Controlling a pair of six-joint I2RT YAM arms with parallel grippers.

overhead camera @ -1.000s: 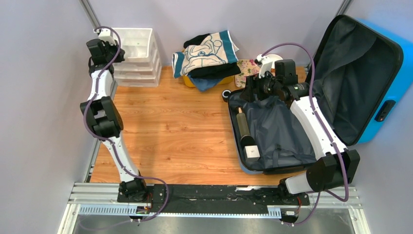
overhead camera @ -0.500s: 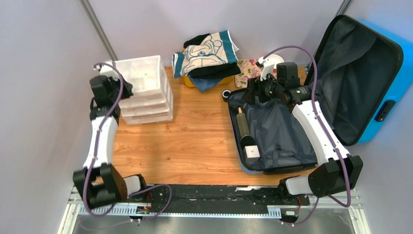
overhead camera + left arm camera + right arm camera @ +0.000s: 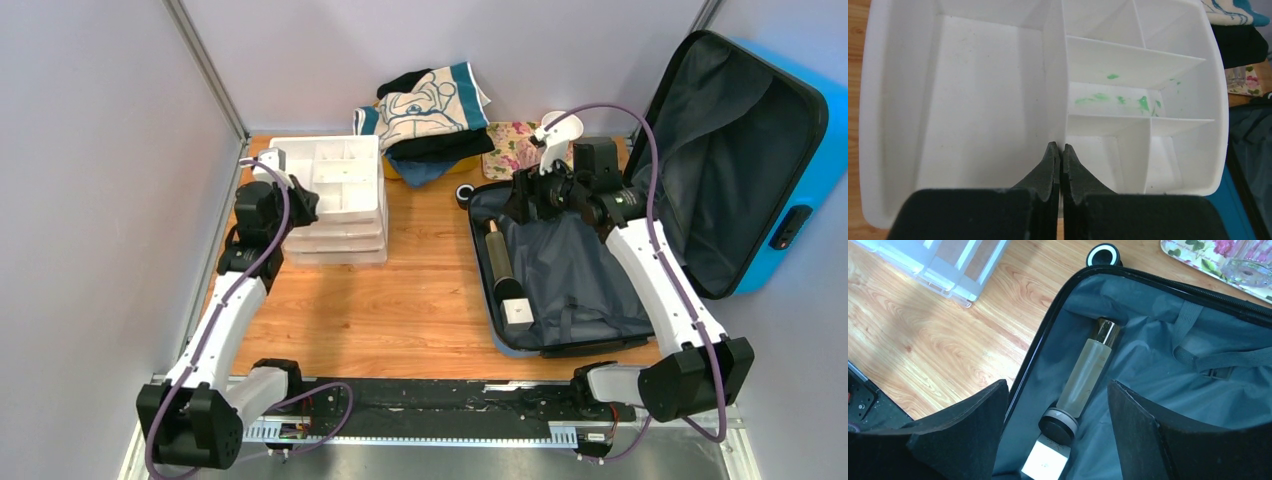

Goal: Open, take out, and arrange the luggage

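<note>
Left fingers (image 3: 1052, 162): pressed shut at centre divider (image 3: 1054, 100) of white organiser (image 3: 335, 175); actual pinch unclear.
Right fingers (image 3: 968, 435): spread wide, empty, above frosted bottle (image 3: 1087, 371) inside luggage (image 3: 565, 275), open on surface (image 3: 400, 300) at right, lid (image 3: 720, 150) upright.
Advised: lower straight, straddle bottle mid-body, avoid lining (image 3: 1158, 390).
Cut off: white box (image 3: 1046, 462) below bottle.
Hidden: anything beneath lining folds.

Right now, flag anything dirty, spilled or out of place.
Green smears mark one middle compartment on the right of the white drawer organizer, on top; they look like dried paint or residue. Nothing else stands out.
</note>
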